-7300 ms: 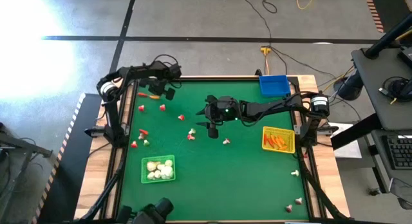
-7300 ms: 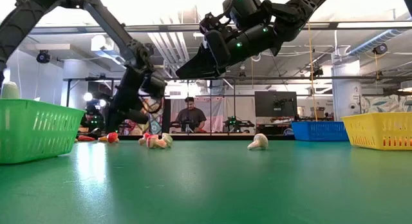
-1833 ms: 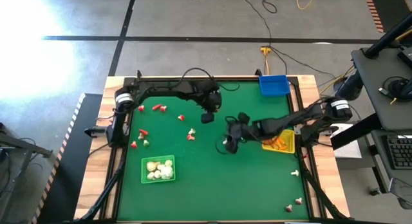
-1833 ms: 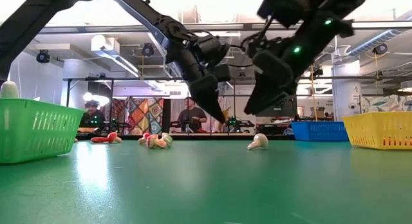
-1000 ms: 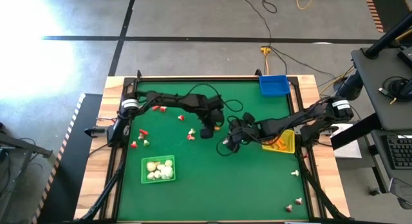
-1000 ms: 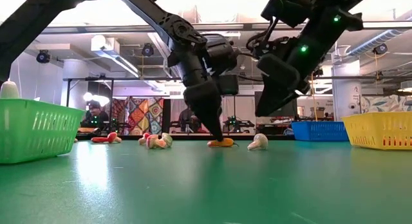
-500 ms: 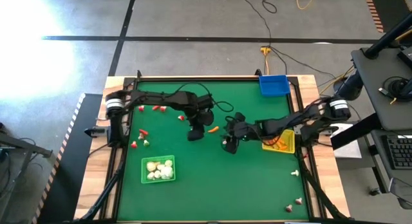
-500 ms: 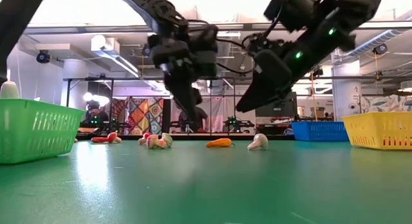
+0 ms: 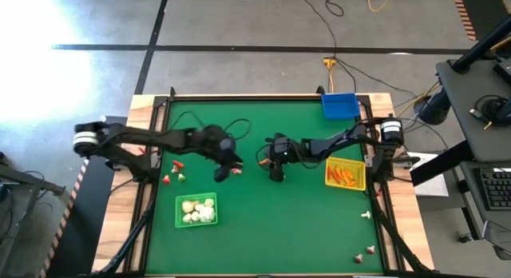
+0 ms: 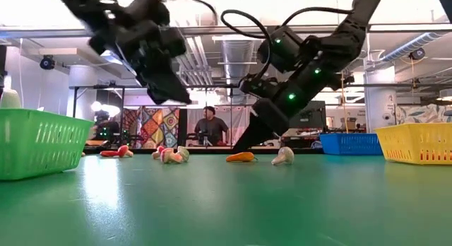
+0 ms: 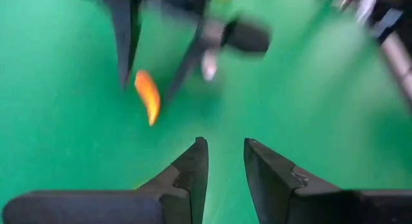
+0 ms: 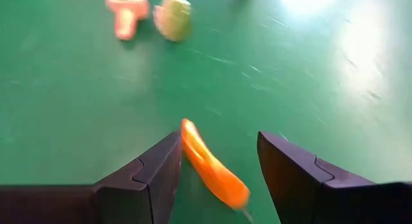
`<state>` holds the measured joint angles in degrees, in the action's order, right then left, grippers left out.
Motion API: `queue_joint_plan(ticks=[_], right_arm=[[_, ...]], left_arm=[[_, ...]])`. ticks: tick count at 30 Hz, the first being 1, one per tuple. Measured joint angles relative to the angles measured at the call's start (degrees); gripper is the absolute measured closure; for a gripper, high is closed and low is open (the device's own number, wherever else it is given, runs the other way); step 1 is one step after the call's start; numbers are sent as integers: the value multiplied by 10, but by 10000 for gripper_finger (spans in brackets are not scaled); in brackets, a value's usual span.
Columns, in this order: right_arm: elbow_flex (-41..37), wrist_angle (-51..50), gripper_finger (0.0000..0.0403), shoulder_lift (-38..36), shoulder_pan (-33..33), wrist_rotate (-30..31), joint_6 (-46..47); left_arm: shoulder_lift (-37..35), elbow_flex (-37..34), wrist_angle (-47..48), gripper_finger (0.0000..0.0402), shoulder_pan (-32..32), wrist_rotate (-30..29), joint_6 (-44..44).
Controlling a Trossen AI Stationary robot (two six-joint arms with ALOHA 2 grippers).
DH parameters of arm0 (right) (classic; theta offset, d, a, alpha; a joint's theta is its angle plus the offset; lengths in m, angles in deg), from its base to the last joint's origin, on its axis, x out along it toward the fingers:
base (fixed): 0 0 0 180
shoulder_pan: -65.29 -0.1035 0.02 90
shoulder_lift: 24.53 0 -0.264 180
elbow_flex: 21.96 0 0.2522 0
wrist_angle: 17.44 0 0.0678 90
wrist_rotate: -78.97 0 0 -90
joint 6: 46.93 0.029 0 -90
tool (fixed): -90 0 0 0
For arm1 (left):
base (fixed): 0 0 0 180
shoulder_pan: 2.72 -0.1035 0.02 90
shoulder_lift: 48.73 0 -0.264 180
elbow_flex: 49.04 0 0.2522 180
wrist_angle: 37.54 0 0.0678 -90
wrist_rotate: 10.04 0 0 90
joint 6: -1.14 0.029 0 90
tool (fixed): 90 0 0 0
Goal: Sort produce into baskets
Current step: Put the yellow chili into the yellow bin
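An orange carrot (image 12: pixel 209 166) lies flat on the green table. My right gripper (image 12: pixel 219 159) is open and low over it, one finger on each side; whether the nearer finger touches it I cannot tell. In the low view the carrot (image 10: pixel 240 157) rests beside a whitish mushroom piece (image 10: pixel 284 155). My left gripper (image 9: pixel 223 171) hangs above the table, left of the carrot. It is open by a narrow gap (image 11: pixel 225 169) and holds nothing. The green basket (image 9: pixel 196 210) holds whitish bulbs. The yellow basket (image 9: pixel 345 174) holds carrots. The blue basket (image 9: pixel 339 106) stands at the far right.
Small red-and-white and green pieces (image 9: pixel 176 172) lie near the table's left edge. A red one and a green one (image 12: pixel 151 18) lie beyond the carrot. A few more pieces (image 9: pixel 366 250) sit at the near right corner. Bare green mat lies along the near side.
My left gripper has let go of the carrot on the table, risen and drawn back toward the table's left edge. My right gripper has swung toward the carrot, turned and sunk until its fingers straddle it. The carrot has stayed where it was set down.
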<state>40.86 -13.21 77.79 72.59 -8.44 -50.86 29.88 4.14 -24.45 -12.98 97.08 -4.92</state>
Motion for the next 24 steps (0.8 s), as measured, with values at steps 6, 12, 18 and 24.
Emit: queue_joint_plan(ticks=[6,12,18,24], right_arm=[[4,-23,222,17,4,-14,-22],[4,-26,266,22,6,-17,-12],[4,-53,345,17,5,1,8],[58,-304,382,-57,-17,63,138]], left_arm=[[-70,-142,-305,318,30,0,-13],[-87,-222,-463,318,29,-1,2],[-79,-229,-468,318,28,-32,87],[-72,-225,-465,318,27,-115,144]])
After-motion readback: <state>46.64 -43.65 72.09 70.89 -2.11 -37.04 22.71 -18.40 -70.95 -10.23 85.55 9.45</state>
